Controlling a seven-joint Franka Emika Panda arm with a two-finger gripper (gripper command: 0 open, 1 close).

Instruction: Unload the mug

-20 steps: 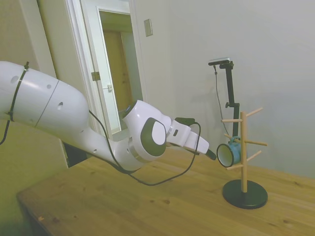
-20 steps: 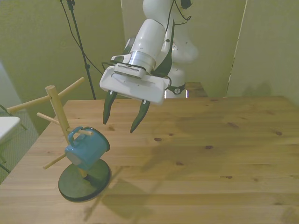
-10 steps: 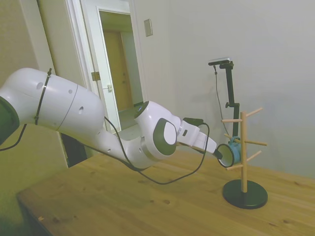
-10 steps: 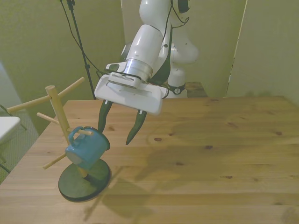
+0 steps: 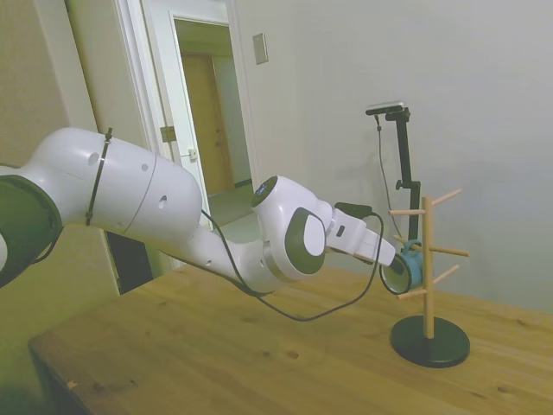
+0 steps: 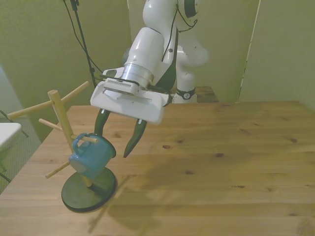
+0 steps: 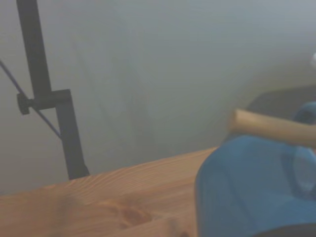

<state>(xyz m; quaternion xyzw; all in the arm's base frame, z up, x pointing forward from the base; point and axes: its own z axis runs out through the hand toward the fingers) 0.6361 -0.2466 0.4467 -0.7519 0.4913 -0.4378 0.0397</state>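
Observation:
The light-blue mug (image 6: 91, 156) hangs by its handle on a low peg of a wooden mug tree (image 6: 63, 123) with a dark round base (image 6: 88, 190), at the front view's left. In the side view the mug (image 5: 408, 269) hangs at the right with its white inside turned toward the arm. My gripper (image 6: 114, 135) is open, one dark finger at the mug's open mouth and the other beside it toward the table's middle. In the side view the gripper (image 5: 394, 267) reaches the mug's rim. The wrist view shows the mug (image 7: 252, 187) close up under a wooden peg (image 7: 274, 127).
The mug tree has several bare pegs sticking out at different heights (image 5: 446, 198). The wooden table (image 6: 221, 162) stretches to the front view's right. A doorway (image 5: 203, 121) stands behind the arm in the side view.
The arm has stretched further toward the mug tree. The open gripper went from clear of the mug to right at its rim. The mug has not moved.

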